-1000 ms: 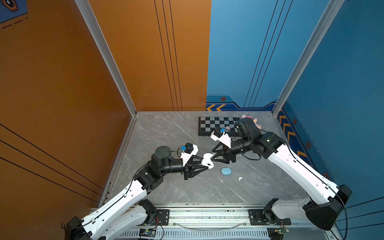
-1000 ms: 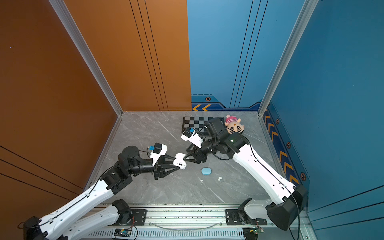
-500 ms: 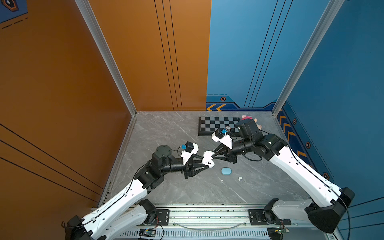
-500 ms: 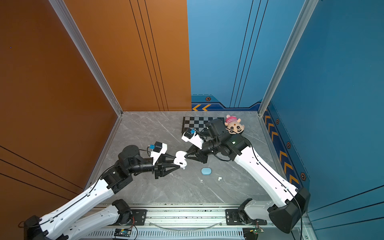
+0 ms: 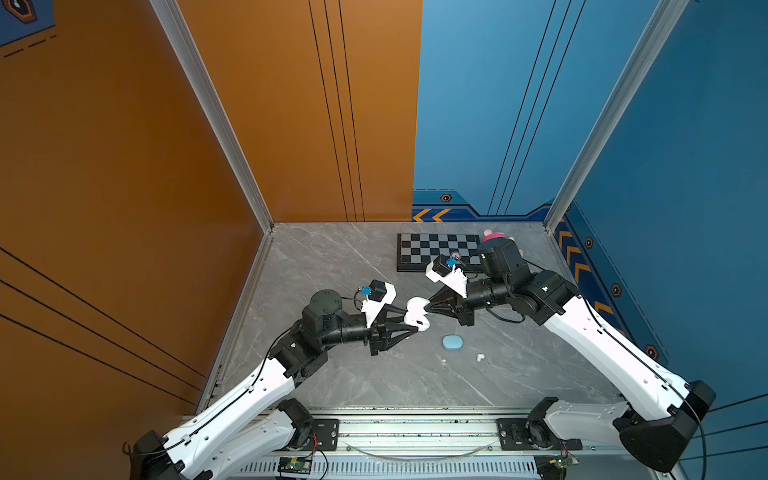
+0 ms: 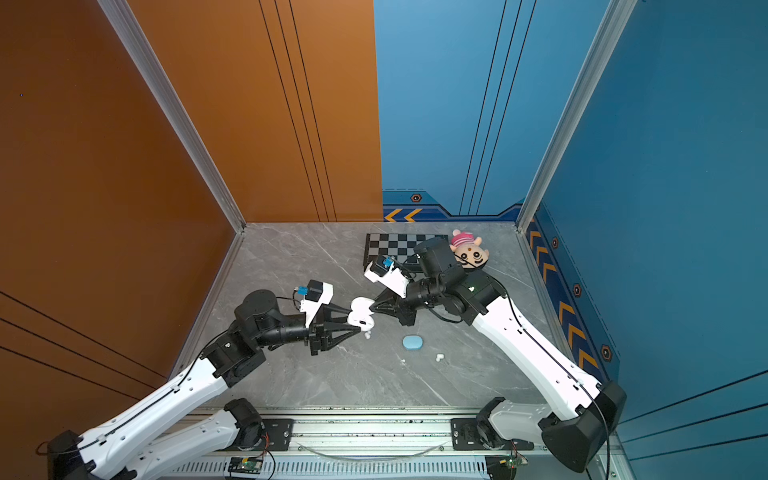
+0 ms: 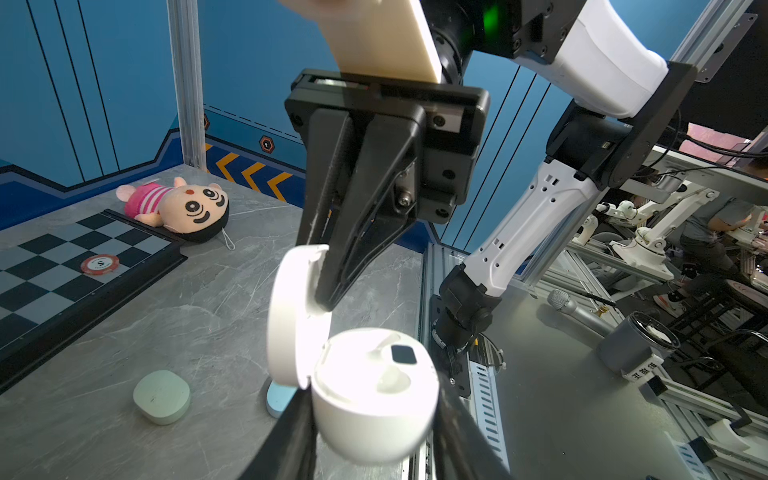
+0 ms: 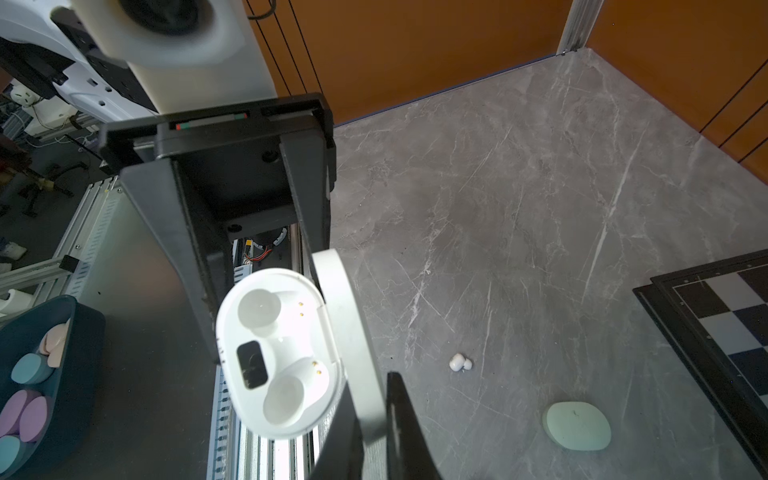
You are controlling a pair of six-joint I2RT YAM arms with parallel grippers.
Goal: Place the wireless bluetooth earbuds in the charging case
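Right gripper (image 8: 371, 388): closed on the lid (image 8: 353, 311), holding it back. Left gripper (image 5: 411, 321): seemingly clamped the charging case (image 8: 282, 357), which was aloft with empty wells. Earbud (image 8: 460, 363): lay loose on table (image 8: 540, 187). Step: opening. Next likely needed a freed gripper and a fine pinch.

White arms (image 5: 615, 357), black joints (image 5: 326, 305) (left pincer (image 5: 411, 320) black)

The white oval plastic charging case (image 7: 374, 395) is shining glossy and smooth. The grey marble-patterned tabletop (image 5: 332, 257) is looking smooth and half-matt. The pink-striped cloth doll (image 7: 178, 205) is looking soft and plush. The pale green oval plastic case (image 7: 162, 397) is appearing matt.
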